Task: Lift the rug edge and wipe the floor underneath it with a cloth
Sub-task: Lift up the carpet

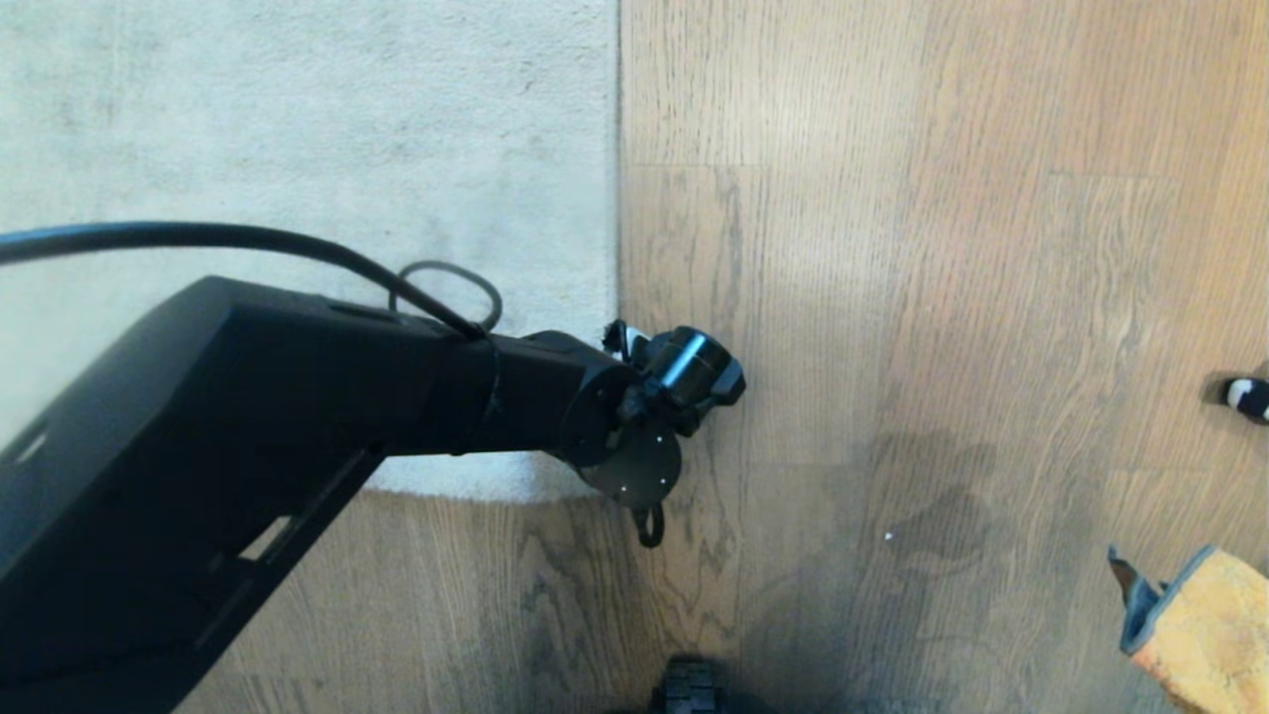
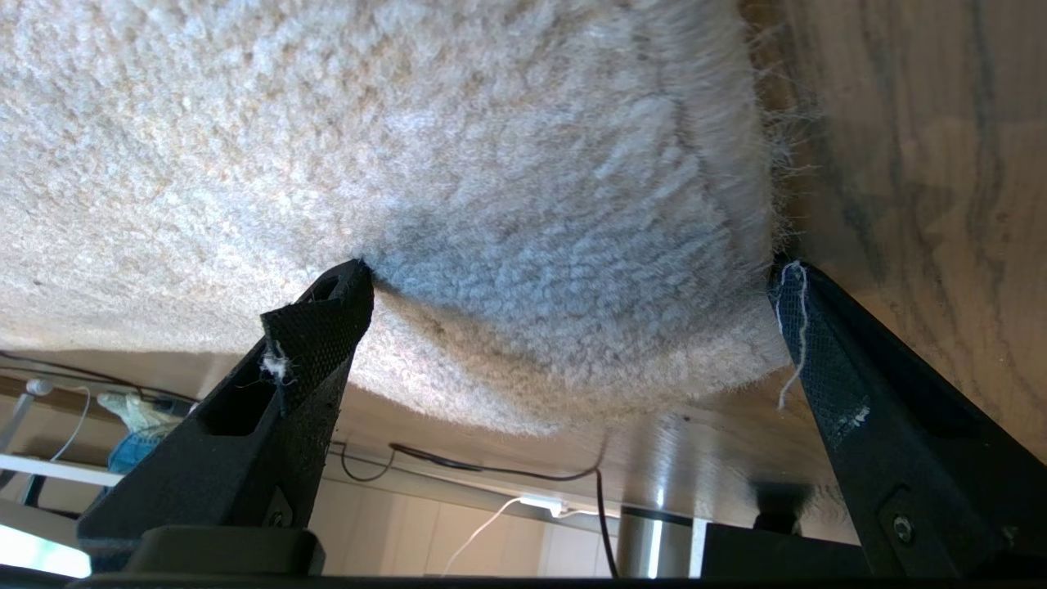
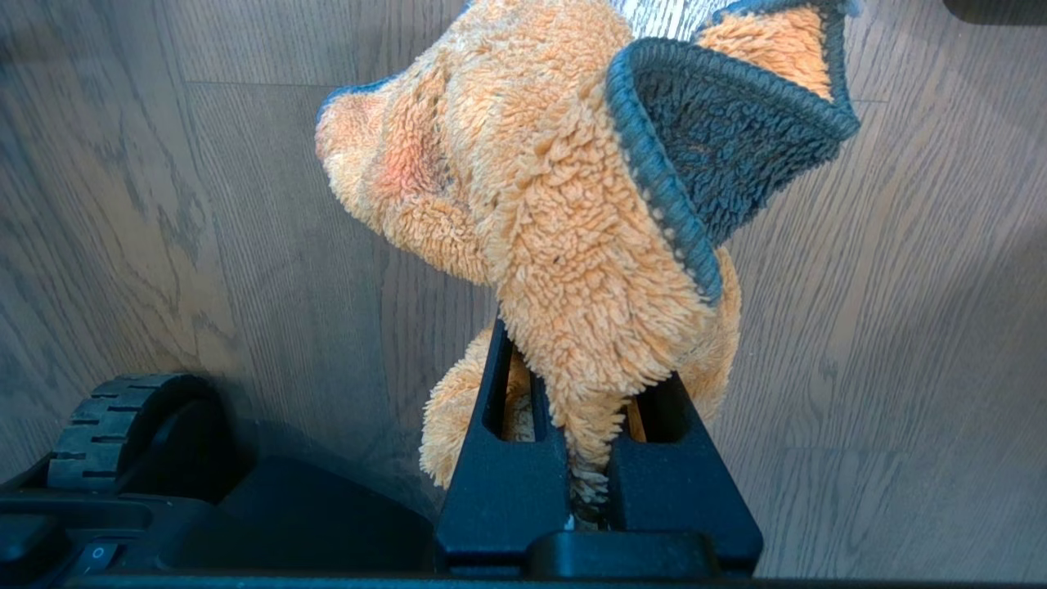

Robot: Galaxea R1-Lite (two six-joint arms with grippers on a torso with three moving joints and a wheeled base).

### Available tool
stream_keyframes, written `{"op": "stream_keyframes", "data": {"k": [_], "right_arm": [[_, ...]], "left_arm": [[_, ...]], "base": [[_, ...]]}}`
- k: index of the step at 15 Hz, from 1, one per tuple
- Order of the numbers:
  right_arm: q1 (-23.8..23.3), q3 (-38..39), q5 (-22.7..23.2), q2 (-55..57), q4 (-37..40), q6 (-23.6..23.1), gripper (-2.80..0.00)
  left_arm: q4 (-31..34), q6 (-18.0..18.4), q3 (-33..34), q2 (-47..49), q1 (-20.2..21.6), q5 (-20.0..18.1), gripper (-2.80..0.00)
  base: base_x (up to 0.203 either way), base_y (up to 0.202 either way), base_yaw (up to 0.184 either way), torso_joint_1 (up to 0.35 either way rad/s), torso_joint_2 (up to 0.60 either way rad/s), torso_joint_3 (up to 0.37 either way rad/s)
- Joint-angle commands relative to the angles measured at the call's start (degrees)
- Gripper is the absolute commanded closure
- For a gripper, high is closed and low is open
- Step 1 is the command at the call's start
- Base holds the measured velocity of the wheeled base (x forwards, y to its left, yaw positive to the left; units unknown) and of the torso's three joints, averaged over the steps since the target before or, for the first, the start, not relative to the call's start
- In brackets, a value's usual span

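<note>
Rug (image 1: 297, 149): pale grey-beige, short pile, lying flat on the floor (image 1: 942, 297) of brown wood-grain planks; its straight rug edge (image 1: 617, 198) runs up the middle of the head view, with the near corner hidden under the left arm (image 1: 248, 426). Left gripper (image 2: 564, 319): jaws spread wide, straddling the rug corner — one finger (image 2: 319, 327) pressing into the pile, the other finger (image 2: 826, 352) at the hem on the bare-floor side; nothing clamped. Right gripper (image 3: 585, 458): clenched on the cloth (image 3: 564, 204), an orange-tan terry towel with dark blue-grey trim, bunched above the jaws and hanging over bare planks — well apart from the rug, at the lower right of the head view.
</note>
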Motion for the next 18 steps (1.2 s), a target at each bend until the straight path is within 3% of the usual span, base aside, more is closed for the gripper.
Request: {"op": "stream_keyframes", "data": {"k": [1, 18], "right_arm": [[0.01, 0.0, 0.02, 0.07, 0.0, -0.02, 0.0], [0.01, 0.0, 0.02, 0.07, 0.0, 0.02, 0.0]], "left_arm": [[0.24, -0.02, 0.38, 0.12, 0.33, 1.04, -2.8], [4.64, 0.68, 1.04, -2.26, 1.38, 3.28, -2.8]], "base": [[0.0, 0.0, 0.0, 0.0, 0.0, 0.0], [0.0, 0.0, 0.0, 0.0, 0.0, 0.0]]}}
